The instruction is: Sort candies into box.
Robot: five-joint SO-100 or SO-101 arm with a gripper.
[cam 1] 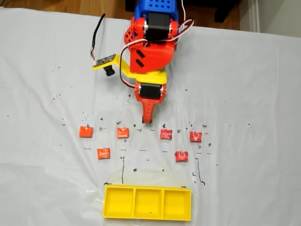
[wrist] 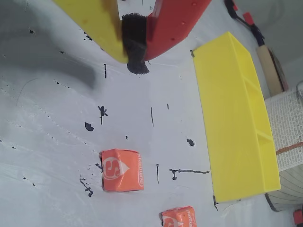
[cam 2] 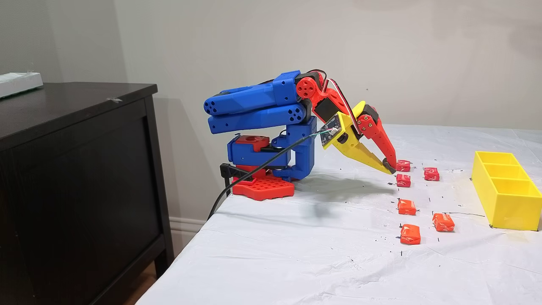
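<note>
A white sheet flecked with black marks covers the surface (cam 1: 42,179); a dark cabinet (cam 2: 76,169) stands left of it in a fixed view. The gripper (cam 1: 147,121) is closed and empty, its tips hiding a mark. Six candies (cam 1: 122,133), orange left, red right, lie scattered beyond it, before the yellow box (cam 1: 147,217).

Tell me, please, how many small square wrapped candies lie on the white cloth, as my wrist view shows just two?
Observer: Six in a fixed view: three orange candies on the left and three red candies on the right.
Operator: Does the flat yellow plastic tray hold any yet?
Observer: No, all three compartments of the yellow tray are empty.
Operator: Where is the tip?
Observer: The red-and-yellow gripper points between the second and third candies of the far row.
</note>
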